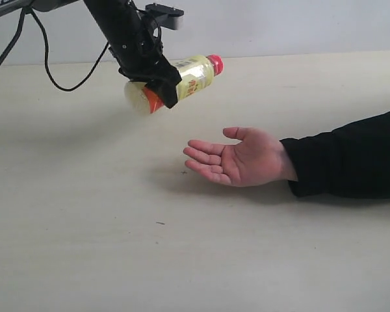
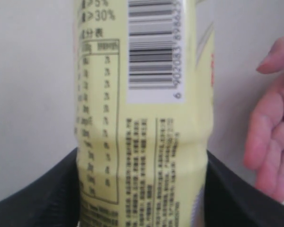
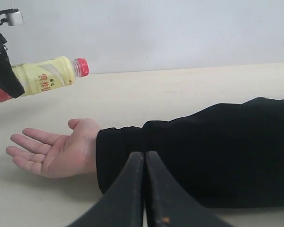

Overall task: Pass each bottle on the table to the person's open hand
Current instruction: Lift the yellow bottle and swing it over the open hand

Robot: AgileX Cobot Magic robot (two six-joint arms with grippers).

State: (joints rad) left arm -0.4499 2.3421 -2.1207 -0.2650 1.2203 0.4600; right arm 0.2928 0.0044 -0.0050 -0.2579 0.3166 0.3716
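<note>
The left gripper (image 1: pixel 161 83) pinches a small pale-yellow plastic drink bottle with a red cap (image 1: pixel 195 73), its jaws closed on the printed wrap at the narrowed waist. The bottle lies almost on its side in the air, cap toward the far right corner of the wide pale beige wood-look table (image 1: pixel 84 234). It hangs over the far half of the bench, not above the person's bare open hand (image 1: pixel 244 159) but off toward the far left corner from it. That hand rests palm up near the middle of the bench, its black sleeve (image 1: pixel 351 156) coming in from the right edge. The right gripper (image 3: pixel 145 158) holds nothing, jaws pressed together, with the sleeve in front of it.

The main risk is letting go too soon. From here the bottle would probably miss the palm, land on the table and roll. The grip sits low on the body, so the cap end overhangs and the smooth wrap could let the bottle pivot or slip. Even if released over the palm, a round bottle lying sideways may roll off the fingers. Too steep a descent could also press the pads onto the fingers.

This bottle is the only container in view. Its cap is on. The body reads pale yellow with an orange-red patch near the base, but the wrap hides any fill level, so I cannot tell how full it is.
</note>
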